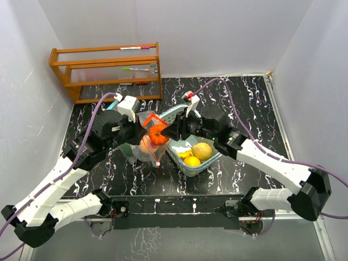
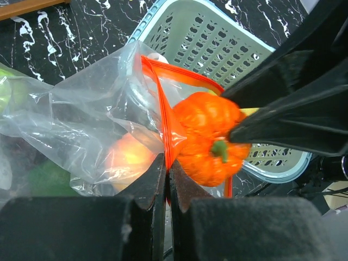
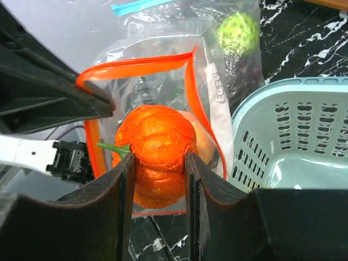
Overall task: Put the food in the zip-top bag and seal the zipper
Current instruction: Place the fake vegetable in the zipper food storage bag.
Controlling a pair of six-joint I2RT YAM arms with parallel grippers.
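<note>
Worktop (image 1: 244, 92): flat and black, with white wiggly lines like marble.
Bag (image 2: 92, 125): clear, thin, crinkly plastic. It hangs from the left end effector above the worktop, just left of the basket, with its mouth open.
Zip strip (image 3: 136, 65): a bright orange band that runs round the bag's mouth.
Pumpkin (image 3: 157, 147): round, shiny orange plastic with ribs and a small green stem. It sits right at the bag's mouth, inside the orange band.
Right end effector (image 3: 159, 163): two black fingers, partly open, squeeze the pumpkin on both sides.
Left end effector (image 2: 167, 168): the fingers are pressed almost together and pinch the zip strip at the left edge of the bag's mouth.
Peach fruit (image 2: 128, 160): smooth and round, low inside the bag.
Basket (image 3: 304, 125): pale teal plastic with rows of holes.
In the basket: a pale yellow lumpy fruit (image 1: 202, 150), a lemon (image 1: 192, 161) and a small banana (image 1: 185, 154).
Green bumpy ball (image 3: 238, 30): seen through clear plastic behind the bag. I cannot tell what holds it.
Rack (image 1: 103, 70): brown wood, at the back left.
</note>
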